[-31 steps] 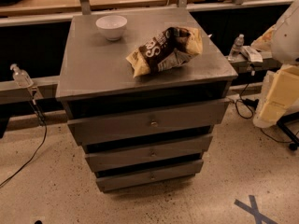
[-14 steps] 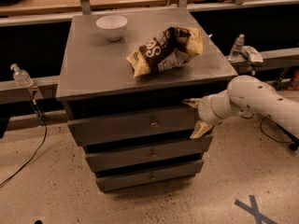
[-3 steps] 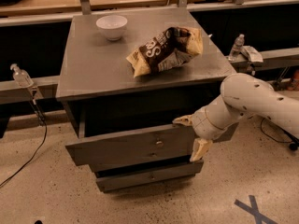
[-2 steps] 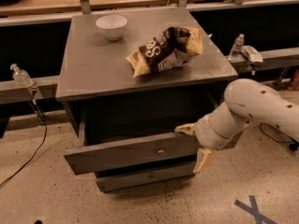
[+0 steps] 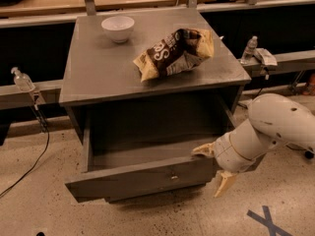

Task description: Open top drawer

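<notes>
Top drawer (image 5: 128, 180) sits lower centre of frame, pulled well out of the grey cabinet (image 5: 93, 73); its small round knob (image 5: 173, 177) shows on the front panel. Gripper (image 5: 212, 167) is at the right end of that panel, lower right of frame; fingers spread wide, the upper one (image 5: 202, 150) at the panel's top edge, the lower one hanging below and to the right. On the cabinet top: white bowl (image 5: 118, 27) upper left; crumpled chip bag (image 5: 174, 53) centre.
</notes>
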`<state>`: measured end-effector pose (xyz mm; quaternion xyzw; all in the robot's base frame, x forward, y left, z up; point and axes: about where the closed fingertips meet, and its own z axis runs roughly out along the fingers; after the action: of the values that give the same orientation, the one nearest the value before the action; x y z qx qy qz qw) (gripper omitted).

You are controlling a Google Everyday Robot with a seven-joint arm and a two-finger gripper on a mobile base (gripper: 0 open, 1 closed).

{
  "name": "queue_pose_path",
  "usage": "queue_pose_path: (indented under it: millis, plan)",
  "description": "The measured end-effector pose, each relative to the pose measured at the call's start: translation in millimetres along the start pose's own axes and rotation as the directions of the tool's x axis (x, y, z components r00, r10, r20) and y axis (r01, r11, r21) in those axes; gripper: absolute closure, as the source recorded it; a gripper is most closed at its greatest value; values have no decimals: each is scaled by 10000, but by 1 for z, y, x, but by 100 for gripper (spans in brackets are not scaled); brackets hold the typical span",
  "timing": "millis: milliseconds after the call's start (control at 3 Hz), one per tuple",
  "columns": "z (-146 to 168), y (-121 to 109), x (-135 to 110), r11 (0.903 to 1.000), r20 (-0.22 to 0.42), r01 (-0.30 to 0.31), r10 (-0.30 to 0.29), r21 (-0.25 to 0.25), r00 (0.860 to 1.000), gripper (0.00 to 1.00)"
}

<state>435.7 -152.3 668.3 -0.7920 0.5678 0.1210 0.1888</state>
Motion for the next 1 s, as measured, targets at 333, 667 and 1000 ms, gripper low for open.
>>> queue_pose_path:
  millis: [333,667,1000]
  plan:
    - [-9,-5,2,9979,546,-555,536,345,9971,19]
    - [-40,-31,8,9877,1438,-1173,1018,1037,9844,17]
    - [-73,-54,13,9716,2168,-1683,1305,1665,9675,1]
